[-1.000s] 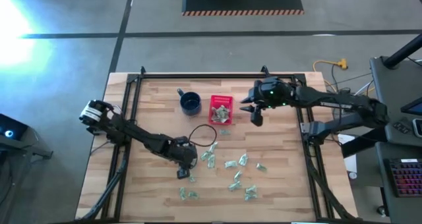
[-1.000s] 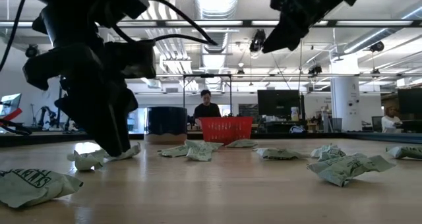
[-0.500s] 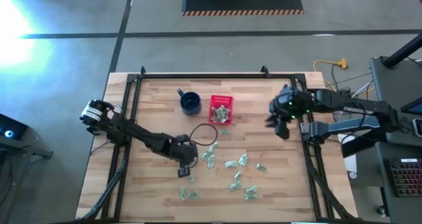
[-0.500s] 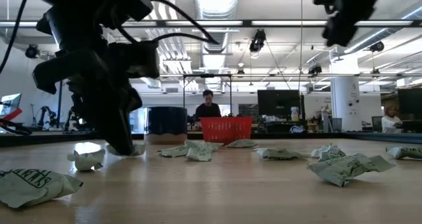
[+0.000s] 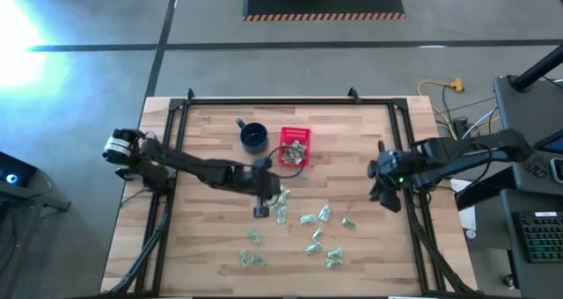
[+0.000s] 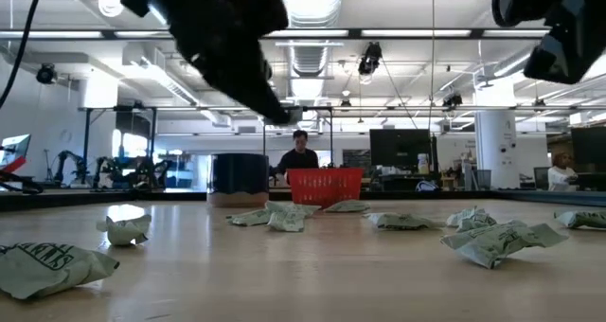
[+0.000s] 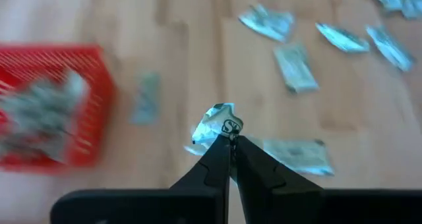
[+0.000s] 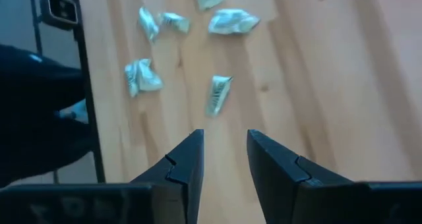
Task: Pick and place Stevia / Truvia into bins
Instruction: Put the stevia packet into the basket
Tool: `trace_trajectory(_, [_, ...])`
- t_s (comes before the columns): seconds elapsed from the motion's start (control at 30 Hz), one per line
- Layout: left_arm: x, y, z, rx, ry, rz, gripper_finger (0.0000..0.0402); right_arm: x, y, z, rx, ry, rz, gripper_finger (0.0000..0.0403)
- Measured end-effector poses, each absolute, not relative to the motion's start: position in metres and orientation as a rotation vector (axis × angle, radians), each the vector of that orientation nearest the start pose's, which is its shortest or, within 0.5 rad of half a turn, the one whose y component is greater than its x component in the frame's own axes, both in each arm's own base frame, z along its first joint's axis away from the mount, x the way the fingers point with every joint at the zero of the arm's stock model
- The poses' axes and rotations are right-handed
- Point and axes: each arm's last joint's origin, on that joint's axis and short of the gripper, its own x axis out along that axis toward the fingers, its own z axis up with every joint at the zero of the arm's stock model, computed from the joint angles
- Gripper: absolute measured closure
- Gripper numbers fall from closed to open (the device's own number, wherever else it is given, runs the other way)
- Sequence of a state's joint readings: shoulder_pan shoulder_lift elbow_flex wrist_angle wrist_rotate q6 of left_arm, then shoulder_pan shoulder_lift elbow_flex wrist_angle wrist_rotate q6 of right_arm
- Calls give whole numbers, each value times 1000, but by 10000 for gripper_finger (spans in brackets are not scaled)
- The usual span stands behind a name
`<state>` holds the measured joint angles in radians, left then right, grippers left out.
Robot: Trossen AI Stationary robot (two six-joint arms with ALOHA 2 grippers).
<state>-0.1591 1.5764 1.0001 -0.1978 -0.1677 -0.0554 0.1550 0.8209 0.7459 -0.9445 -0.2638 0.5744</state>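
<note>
Several pale green-and-white Stevia sachets (image 5: 310, 232) lie scattered on the near middle of the wooden table. More of them lie inside the red basket (image 5: 295, 147) at the far middle. My left gripper (image 5: 261, 209) hangs above the table, on the near left of the basket, shut on one crumpled sachet (image 7: 217, 126). My right gripper (image 5: 388, 194) hovers by the table's right edge, open, with nothing between its fingers (image 8: 188, 159). In its wrist view, loose sachets (image 8: 217, 94) lie on the wood beyond them. My left gripper pinches the crumpled sachet by its lower edge (image 7: 224, 136) between its two fingertips. The rest of the sachet sticks out beyond the tips. The fingers slant downward, and the sachet is lifted clear of the table.
A dark blue mug (image 5: 253, 137) stands just left of the basket. Black frame rails (image 5: 176, 149) run along the table's left, far and right sides. In the low view a person (image 6: 298, 157) sits in the room beyond the table. Bare wood lies on the table's near left.
My left gripper has shut on a sachet that lay on the table. It has lifted the sachet clear and carried it up and toward the far right, nearer the basket. My right gripper has gone from beside the basket toward the table's right edge and a little nearer.
</note>
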Motion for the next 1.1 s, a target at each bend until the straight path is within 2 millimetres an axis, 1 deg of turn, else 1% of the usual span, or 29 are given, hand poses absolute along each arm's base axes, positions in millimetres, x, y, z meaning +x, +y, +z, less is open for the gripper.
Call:
trace_trajectory(0.13, [337,-27,238,120,695,94,400,142,40,241,601,1079,121,300])
trace_trajectory(0.23, [343,-6,250,124,651,164,400,148,47,231,634,1026,148,304])
trace_trajectory(0.3, [344,8,254,120,633,212,400,151,50,226,648,995,150,306])
trace_trajectory(0.47, [344,44,254,97,631,316,400,155,55,212,674,962,146,310])
trace_trajectory(0.6, [346,61,244,75,650,333,392,156,55,204,692,966,121,307])
trace_trajectory(0.73, [354,66,231,53,675,232,362,156,55,195,703,999,95,309])
trace_trajectory(0.87, [361,66,222,52,676,212,313,159,56,190,696,1027,80,307])
trace_trajectory(0.97, [361,66,221,49,682,215,277,162,58,186,686,1050,73,302])
trace_trajectory(1.1, [358,66,227,48,670,216,242,166,63,175,642,1107,78,289])
